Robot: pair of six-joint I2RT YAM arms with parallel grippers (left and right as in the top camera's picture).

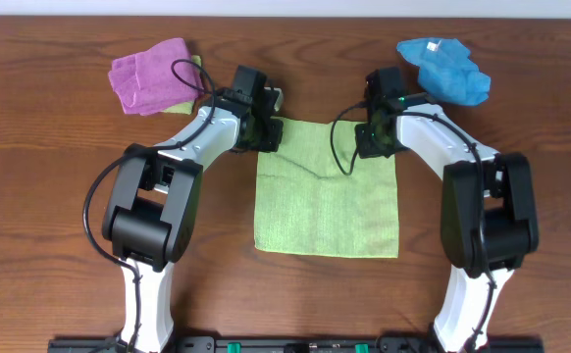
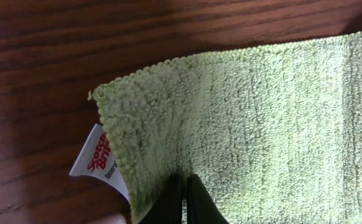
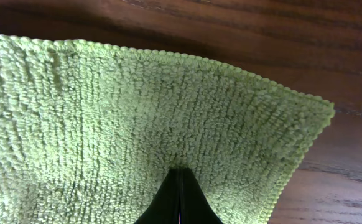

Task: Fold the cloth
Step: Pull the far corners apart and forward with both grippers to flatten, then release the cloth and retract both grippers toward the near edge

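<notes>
**A:** What is shown, and where is the cloth found?

**B:** A lime-green terry cloth point(image 1: 327, 191) is spread flat on a dark wooden worktop point(image 1: 50, 176), between two robot arms. Its far left corner is pinched by the left tool point(image 2: 184, 194) and its far right corner by the right tool point(image 3: 180, 186). In both wrist views the fingers are pressed together, with pile puckered at their tips.

**A:** How is it expected to handle?

**B:** It is judged light, soft and limp. Sagging between the two held points is to be expected, and dragging on the wood rather than sliding. The corners are judged the best hold, taken well inside the hem. A white printed label point(image 2: 97, 163) is seen sticking out at the left corner and could be trapped in a fold.

**A:** What else is seen, and is anything in the way?

**B:** A crumpled purple-pink cloth point(image 1: 150, 75) is seen beyond the left arm and a blue cloth point(image 1: 444, 69) beyond the right, both clear of the green one. Nothing is seen lying on the green cloth, though a black cable point(image 1: 337, 147) is looped above its far edge.
</notes>
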